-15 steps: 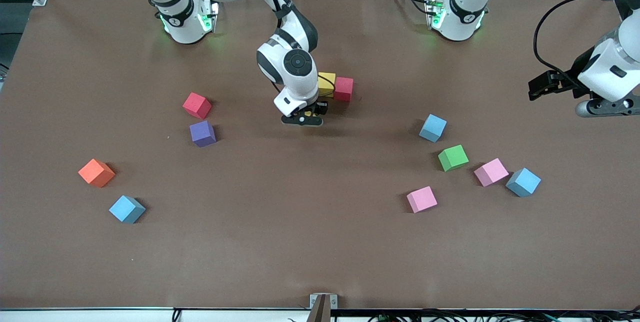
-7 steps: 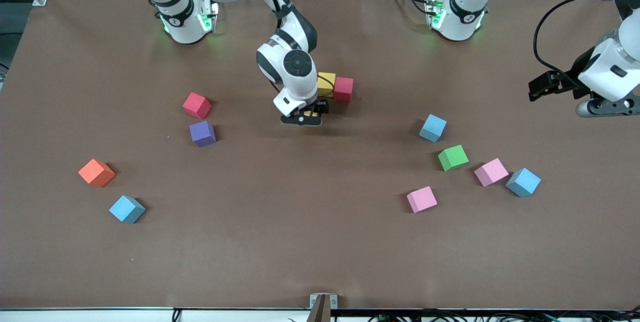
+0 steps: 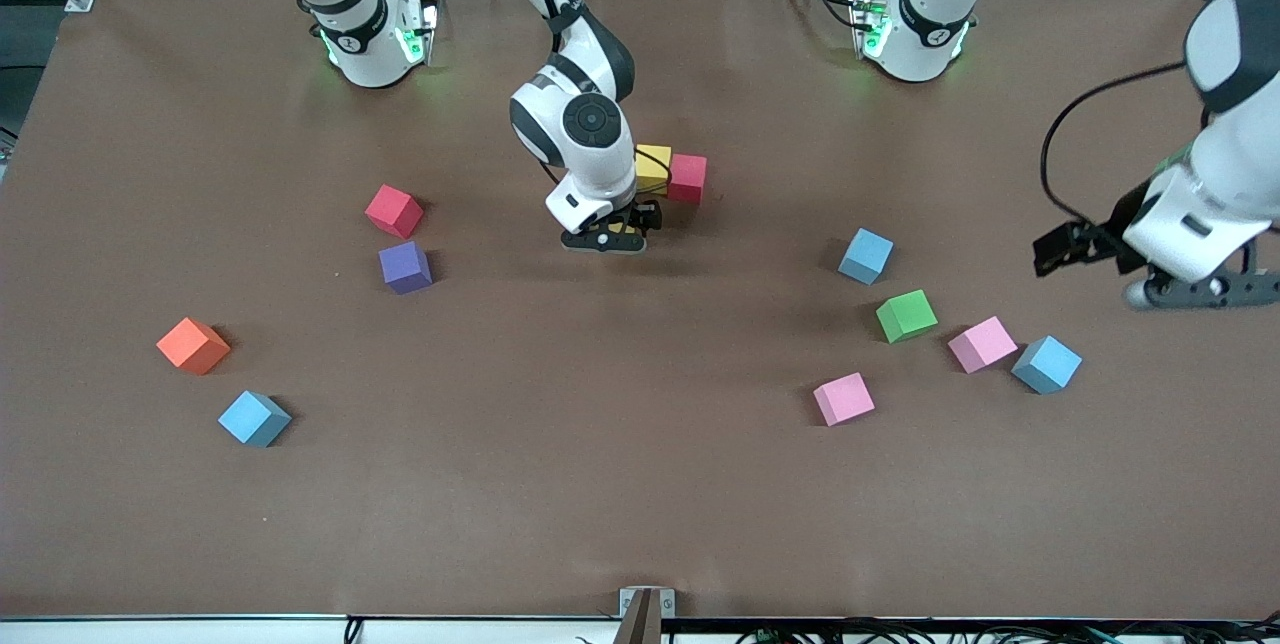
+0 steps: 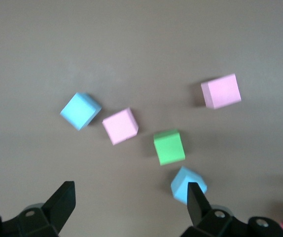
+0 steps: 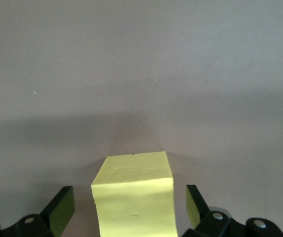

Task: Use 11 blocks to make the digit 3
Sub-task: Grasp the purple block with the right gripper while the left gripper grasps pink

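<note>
Comparing with a second ago, we see the right gripper (image 3: 622, 227), jaws now released around a yellow block (image 5: 134, 200) near another yellow block; the open left gripper (image 4: 131, 202) has swung over blocks near the counter's (image 3: 600, 484) four o'clock edge.

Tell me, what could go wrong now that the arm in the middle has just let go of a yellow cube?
The open right gripper brackets the yellow foam cube closely; lifting off crookedly could drag it out of line. It could also nudge the second yellow cube and red foam cube beside it. The open left gripper hangs over clustered cubes such as the green foam cube; descending could bump neighbours.
</note>
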